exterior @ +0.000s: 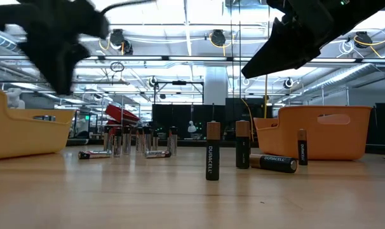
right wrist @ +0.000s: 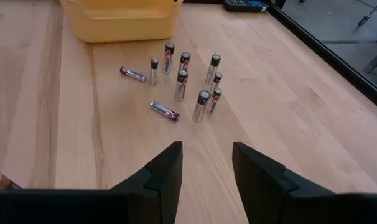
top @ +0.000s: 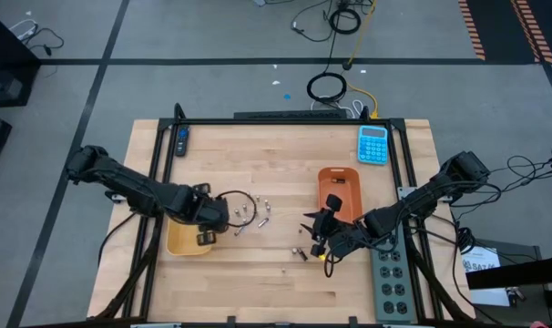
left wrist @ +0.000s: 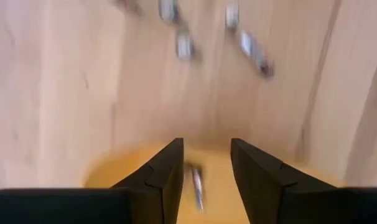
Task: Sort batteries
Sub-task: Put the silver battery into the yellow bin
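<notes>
My wooden table carried two trays — yellow, orange — scattered batteries, a blue calculator and a grey power strip.

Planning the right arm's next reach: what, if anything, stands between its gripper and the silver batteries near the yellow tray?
Nothing visible: bare tabletop lies between the right gripper, fingers apart, and the silver batteries.
</notes>
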